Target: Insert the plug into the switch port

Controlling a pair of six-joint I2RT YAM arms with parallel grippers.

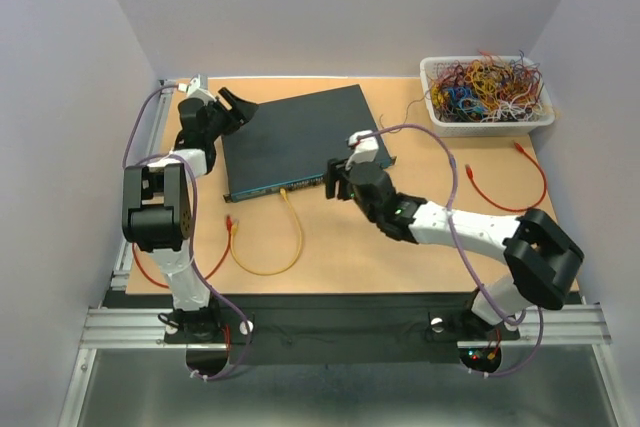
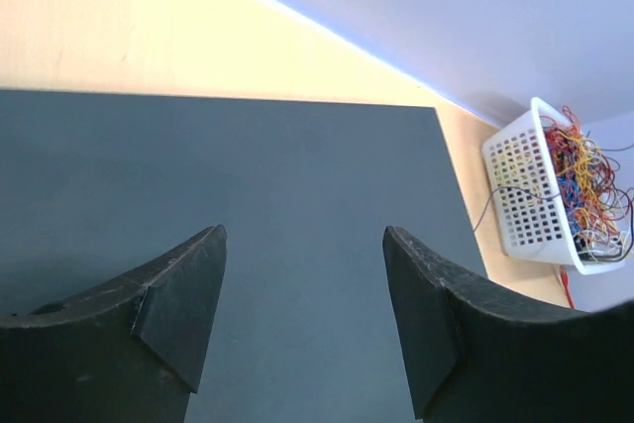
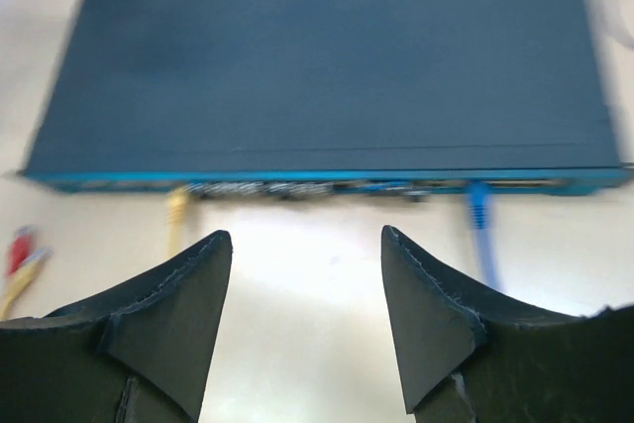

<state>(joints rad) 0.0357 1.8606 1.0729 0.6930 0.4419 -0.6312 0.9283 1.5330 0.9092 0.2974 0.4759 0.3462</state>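
Two leads, yellow cable [image 3: 176, 208] and blue cable [image 3: 479, 213], occupy the switch [image 3: 327, 56] front.

switch [image 1: 300, 137] centre; wire basket [image 1: 490, 125] behind right; cable [image 1: 299, 232] before switch.

Left arm [image 1: 165, 237]: white links, chunky black joint housings.
Right arm [image 1: 470, 232]: same white-and-black build, and there's a small green light glowing near the wrist.
Cables [image 1: 455, 197]: lilac, looping loose along both arms.
Left gripper [image 2: 304, 230]: all black.
Fingers [image 2: 173, 304]: matte wedges, tapered, edges scuffed pale.
Right gripper [image 3: 305, 235]: matching black wedges.
Bases [image 1: 205, 325]: black, on a silver rail [image 1: 340, 325].
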